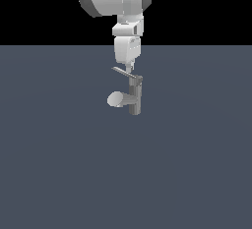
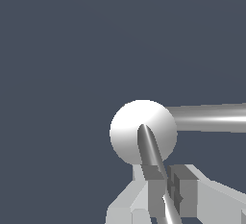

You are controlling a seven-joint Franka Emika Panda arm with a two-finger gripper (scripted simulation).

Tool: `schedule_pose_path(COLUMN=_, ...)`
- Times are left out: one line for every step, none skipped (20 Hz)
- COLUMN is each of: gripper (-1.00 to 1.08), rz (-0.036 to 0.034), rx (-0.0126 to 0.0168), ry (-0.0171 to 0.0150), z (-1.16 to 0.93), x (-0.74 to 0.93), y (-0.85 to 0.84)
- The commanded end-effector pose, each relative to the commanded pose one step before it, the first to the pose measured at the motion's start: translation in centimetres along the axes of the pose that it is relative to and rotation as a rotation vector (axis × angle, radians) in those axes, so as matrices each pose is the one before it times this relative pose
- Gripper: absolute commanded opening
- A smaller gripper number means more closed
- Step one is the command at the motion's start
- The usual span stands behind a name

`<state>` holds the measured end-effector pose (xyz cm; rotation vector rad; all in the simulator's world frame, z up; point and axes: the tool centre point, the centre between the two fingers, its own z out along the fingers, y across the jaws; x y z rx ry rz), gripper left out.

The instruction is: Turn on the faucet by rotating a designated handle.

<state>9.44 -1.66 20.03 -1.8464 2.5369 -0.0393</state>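
The faucet [image 1: 135,97] stands upright near mid-surface [image 1: 59,164], spout [image 1: 116,99] pointing to the exterior view's left, w/ the handle [image 1: 126,73] slanting off the post top, also toward that side. The tool [image 1: 129,68] hangs straight down from the arm, tips right at the handle, about mid-bar. In the wrist view the fingers [image 2: 185,189] sit close together w/ the thin bar [image 2: 151,153] passing by them, only a narrow gap btwn; can't tell if they actually pinch the bar or just rest against it, so grip state is unclear. Step in hand, as I judge it: contact/engage w/ the handle; rotation itself looks not yet done. Next move prob. calls for a sideways sweep about the post axis, keeping tips low enough on the bar so they don't slip off its end, and not pressing down on the post.
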Motion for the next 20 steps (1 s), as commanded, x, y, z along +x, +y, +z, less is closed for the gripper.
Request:
schedule_pose_path(gripper=-1.0, rz=-0.03407, rx=-0.01035, ry=-0.00671, z=0.799, x=-2.457, y=0.19)
schedule_pose_path(gripper=-1.0, rz=-0.00288, rx=-0.00065, ry=-0.00035, z=0.058, x=-0.223, y=-0.187)
schedule_pose_path(gripper=-1.0, rz=-0.00288, rx=-0.00065, ry=-0.00035, z=0.058, x=-0.223, y=-0.186)
schedule_pose_path(gripper=-1.0, rz=-0.00288, rx=-0.00065, ry=-0.00034, z=0.057, x=-0.222, y=-0.185)
schedule_pose_path(gripper=-1.0, rz=-0.00284, rx=-0.00064, ry=-0.00034, z=0.057, x=-0.22, y=-0.184)
schedule_pose_path(gripper=-1.0, rz=-0.00284, rx=-0.00064, ry=-0.00034, z=0.057, x=-0.22, y=-0.183)
schedule_pose_path(gripper=-1.0, rz=-0.0028, rx=-0.00063, ry=-0.00033, z=0.056, x=-0.217, y=-0.182)
schedule_pose_path(gripper=-1.0, rz=-0.0028, rx=-0.00063, ry=-0.00033, z=0.056, x=-0.217, y=-0.18)
schedule_pose_path(gripper=-1.0, rz=-0.00276, rx=-0.00062, ry=-0.00032, z=0.055, x=-0.214, y=-0.18)
schedule_pose_path(gripper=-1.0, rz=-0.00276, rx=-0.00062, ry=-0.00032, z=0.055, x=-0.214, y=-0.178)
schedule_pose_path(gripper=-1.0, rz=-0.00272, rx=-0.00061, ry=-0.00031, z=0.054, x=-0.211, y=-0.177)
schedule_pose_path(gripper=-1.0, rz=-0.00272, rx=-0.00061, ry=-0.00031, z=0.054, x=-0.21, y=-0.176)
schedule_pose_path(gripper=-1.0, rz=-0.00268, rx=-0.0006, ry=-0.00031, z=0.053, x=-0.208, y=-0.175)
schedule_pose_path(gripper=-1.0, rz=-0.00268, rx=-0.0006, ry=-0.0003, z=0.053, x=-0.207, y=-0.173)
schedule_pose_path(gripper=-1.0, rz=-0.00264, rx=-0.00059, ry=-0.0003, z=0.052, x=-0.204, y=-0.172)
schedule_pose_path(gripper=-1.0, rz=-0.0026, rx=-0.00058, ry=-0.00029, z=0.051, x=-0.201, y=-0.171)
schedule_pose_path(gripper=-1.0, rz=-0.0026, rx=-0.00057, ry=-0.00028, z=0.051, x=-0.201, y=-0.169)
schedule_pose_path(gripper=-1.0, rz=-0.0026, rx=-0.00057, ry=-0.00028, z=0.05, x=-0.201, y=-0.168)
schedule_pose_path(gripper=-1.0, rz=-0.00251, rx=-0.00055, ry=-0.00026, z=0.049, x=-0.195, y=-0.167)
schedule_pose_path(gripper=-1.0, rz=0.0, rx=0.0, ry=0.0, z=0.0, x=0.0, y=0.0)
